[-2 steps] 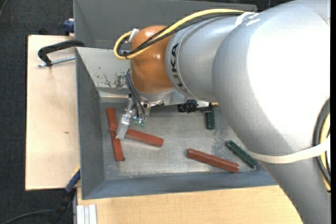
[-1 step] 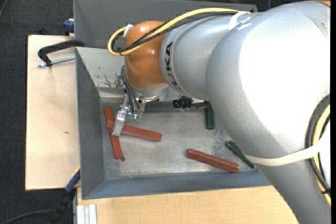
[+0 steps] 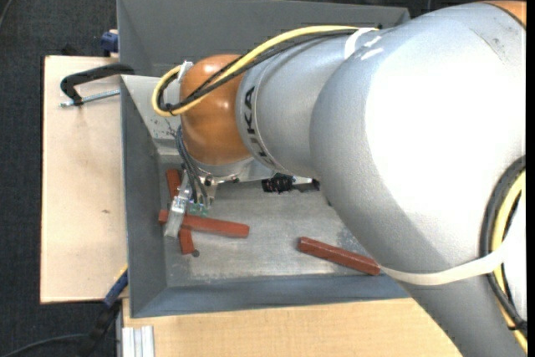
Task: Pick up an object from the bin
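My gripper (image 3: 181, 220) hangs below the arm's orange cover, low in the bin's left part near the left wall. A red-brown stick (image 3: 219, 227) lies flat on the floor, and its left end reaches right up to the gripper. Whether the gripper touches it I cannot tell. A shorter red-brown piece (image 3: 173, 181) lies just above the gripper against the left wall. Another small red-brown bit (image 3: 163, 216) shows at the gripper's left side.
A longer red-brown stick (image 3: 338, 256) lies slanted near the bin's front wall, right of centre. A black oblong thing (image 3: 288, 183) shows partly under the arm in the middle. The arm covers the bin's right and back parts.
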Action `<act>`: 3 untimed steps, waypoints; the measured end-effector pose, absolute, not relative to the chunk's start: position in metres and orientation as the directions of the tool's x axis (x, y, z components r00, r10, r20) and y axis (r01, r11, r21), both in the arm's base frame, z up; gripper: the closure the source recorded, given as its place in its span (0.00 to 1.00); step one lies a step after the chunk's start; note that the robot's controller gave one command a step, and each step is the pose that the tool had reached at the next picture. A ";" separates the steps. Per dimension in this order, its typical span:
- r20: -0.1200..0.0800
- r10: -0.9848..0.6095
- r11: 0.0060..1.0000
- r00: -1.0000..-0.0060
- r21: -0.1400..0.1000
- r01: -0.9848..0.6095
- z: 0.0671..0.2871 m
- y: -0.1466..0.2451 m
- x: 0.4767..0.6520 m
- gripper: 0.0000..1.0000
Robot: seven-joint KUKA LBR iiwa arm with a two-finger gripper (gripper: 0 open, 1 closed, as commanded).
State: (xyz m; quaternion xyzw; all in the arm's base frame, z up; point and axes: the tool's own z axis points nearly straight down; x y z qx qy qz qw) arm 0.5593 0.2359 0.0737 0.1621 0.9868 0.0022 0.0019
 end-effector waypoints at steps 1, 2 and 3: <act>-0.008 0.324 0.946 -0.946 0.006 0.324 0.075 0.233 0.562 1.00; -0.008 0.274 0.962 -0.962 0.003 0.274 0.072 0.202 0.595 1.00; -0.010 0.232 0.973 -0.973 0.007 0.232 0.143 0.209 0.585 1.00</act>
